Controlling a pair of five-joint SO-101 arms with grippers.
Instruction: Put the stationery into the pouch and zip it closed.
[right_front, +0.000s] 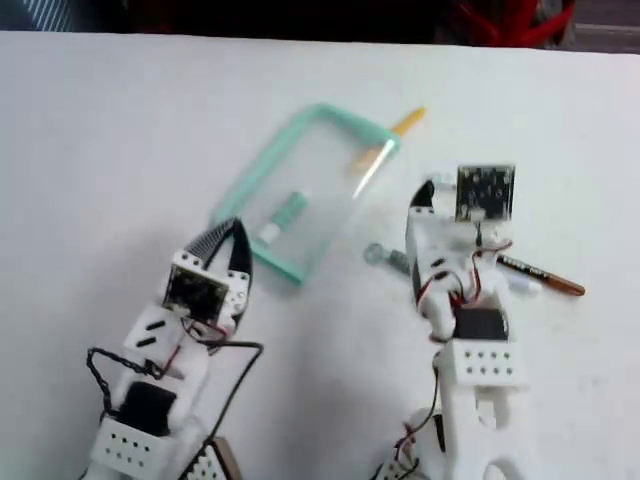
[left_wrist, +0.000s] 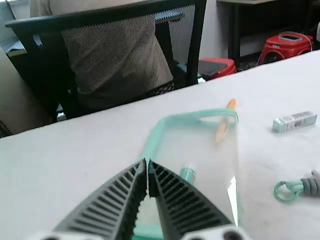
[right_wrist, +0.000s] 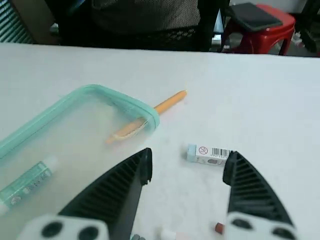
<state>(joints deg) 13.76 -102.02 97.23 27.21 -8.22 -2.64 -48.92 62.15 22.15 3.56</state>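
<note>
Jaw state, left gripper (left_wrist: 147, 164): ribbed black jaws pressed together, nothing between them. It sits low over the white table (right_front: 100, 120), at the near end of the pouch (right_front: 300, 185).

Jaw state, right gripper (right_wrist: 189, 156): jaws spread wide, holding nothing. The eraser (right_wrist: 209, 154) lies on the table in the gap between the fingertips, nearer one finger (right_wrist: 235, 172), and touches neither.

Pouch: a clear, flat bag with a teal rim, lying at an angle between the two arms.

Contents and nearby items:
1. Teal tube (right_front: 285, 215) with a white cap lies inside the pouch. Its print is too small to read.
2. Orange pencil (right_wrist: 150, 112) has one end under the teal rim at the far corner. The other end protrudes onto the table.
3. Eraser sleeve carries a barcode and a small round symbol. The remaining print is not legible.
4. Brown pen (right_front: 540, 272) lies on the table beside the right arm, well apart from the pouch. Its barrel lettering cannot be read.
5. Teal ring on a grey cord (left_wrist: 289, 190) lies on the table near the pouch's side edge.
</note>
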